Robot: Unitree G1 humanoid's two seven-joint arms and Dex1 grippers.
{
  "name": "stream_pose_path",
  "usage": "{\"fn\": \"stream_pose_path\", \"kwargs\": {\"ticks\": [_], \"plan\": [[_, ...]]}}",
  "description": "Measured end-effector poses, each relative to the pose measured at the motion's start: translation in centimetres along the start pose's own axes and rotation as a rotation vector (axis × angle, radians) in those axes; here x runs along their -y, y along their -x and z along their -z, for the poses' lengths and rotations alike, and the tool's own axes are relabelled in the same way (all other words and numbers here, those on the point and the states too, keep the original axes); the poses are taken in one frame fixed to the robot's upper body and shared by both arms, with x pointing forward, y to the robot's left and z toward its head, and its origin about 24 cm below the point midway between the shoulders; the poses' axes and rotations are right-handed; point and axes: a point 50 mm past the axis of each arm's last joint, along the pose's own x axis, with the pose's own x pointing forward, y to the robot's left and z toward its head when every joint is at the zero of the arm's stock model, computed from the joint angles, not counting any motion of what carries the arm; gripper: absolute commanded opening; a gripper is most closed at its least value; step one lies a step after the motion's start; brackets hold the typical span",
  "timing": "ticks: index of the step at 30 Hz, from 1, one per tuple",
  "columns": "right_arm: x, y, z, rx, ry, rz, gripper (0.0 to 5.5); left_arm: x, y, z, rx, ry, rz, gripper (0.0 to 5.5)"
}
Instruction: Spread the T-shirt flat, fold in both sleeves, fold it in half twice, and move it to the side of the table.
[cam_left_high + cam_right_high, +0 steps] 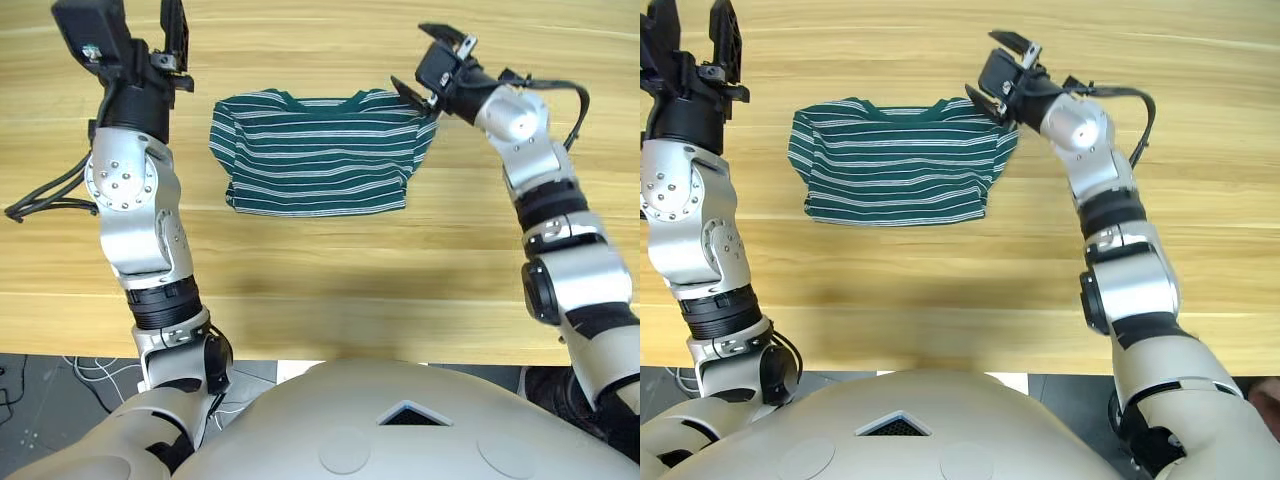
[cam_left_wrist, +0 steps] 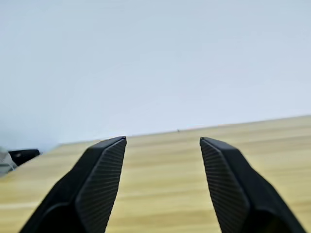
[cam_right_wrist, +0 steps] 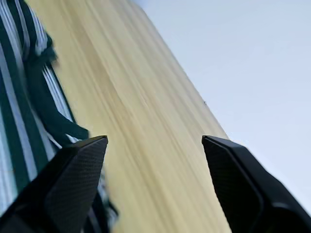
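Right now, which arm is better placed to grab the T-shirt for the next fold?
Right. The right claw, open, sits at the T-shirt's shoulder corner; the left claw hangs open, apart from the fabric.

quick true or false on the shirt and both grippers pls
1. The T-shirt lies on the wooden table. True.
2. The left gripper is shut on a sleeve. False: its fingers are open, off to the shirt's left.
3. The right gripper is at the shirt's right edge, near the collar, fingers open. True.
4. The shirt is plain red. False: it is green with white stripes.
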Motion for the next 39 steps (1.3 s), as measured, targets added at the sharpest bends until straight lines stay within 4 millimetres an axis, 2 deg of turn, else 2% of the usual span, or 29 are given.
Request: {"fn": "stream_pose_path", "kwargs": {"ticks": [2, 5, 8, 12, 14, 19, 24, 27, 29, 31, 34, 37, 38, 39], "plan": [[0.0, -1.1, -0.3, -0.044, 0.032, -0.022, 3.60, 0.8, 0.0, -0.8, 0.023, 0.011, 0.027, 2.79], [-1.3, -2.0, 0.2, -0.139, 0.069, -0.072, 3.60, 1.4, 0.0, -0.8, 0.016, 0.018, 0.052, 2.79], [-2.6, -1.8, 1.6, -0.226, 0.066, -0.104, 3.60, 1.6, 0.0, -0.6, -0.001, 0.026, 0.054, 2.79], [-3.0, -1.3, 2.7, -0.286, 0.049, -0.115, 3.60, 2.2, 0.1, -1.0, 0.011, 0.035, 0.069, 2.79], [-3.4, -0.7, 3.6, -0.315, 0.037, -0.122, 3.60, 2.4, 0.1, -1.0, 0.009, 0.041, 0.070, 2.79], [-2.8, 1.3, 5.6, -0.339, 0.013, -0.084, 3.60, 3.3, 0.3, -1.1, 0.013, 0.061, 0.095, 2.79], [-2.3, 5.0, 7.9, -0.295, -0.045, -0.100, 3.60, 3.3, 0.9, -0.7, -0.006, 0.065, 0.081, 2.79], [-3.0, 7.7, 8.2, -0.224, -0.061, -0.153, 3.60, 3.2, 1.1, -0.6, -0.014, 0.066, 0.077, 2.79], [-4.3, 9.9, 7.4, -0.176, -0.069, -0.181, 3.60, 3.3, 1.4, -0.3, -0.026, 0.072, 0.075, 2.79], [-5.8, 11.1, 6.5, -0.146, -0.090, -0.193, 3.60, 3.4, 1.7, -0.1, -0.036, 0.077, 0.076, 2.79], [-9.4, 13.1, 3.5, -0.076, -0.177, -0.274, 3.60, 3.8, 2.1, 0.1, -0.044, 0.091, 0.080, 2.79], [-13.4, 14.5, -0.5, -0.024, -0.312, -0.466, 3.60, 4.5, 2.5, 0.3, -0.057, 0.112, 0.078, 2.79], [-14.1, 14.7, -1.6, -0.010, -0.342, -0.512, 3.60, 4.9, 2.7, 0.4, -0.060, 0.119, 0.090, 2.79], [-14.0, 14.6, -1.9, -0.015, -0.346, -0.516, 3.60, 5.1, 2.7, 0.4, -0.062, 0.121, 0.094, 2.79]]}}
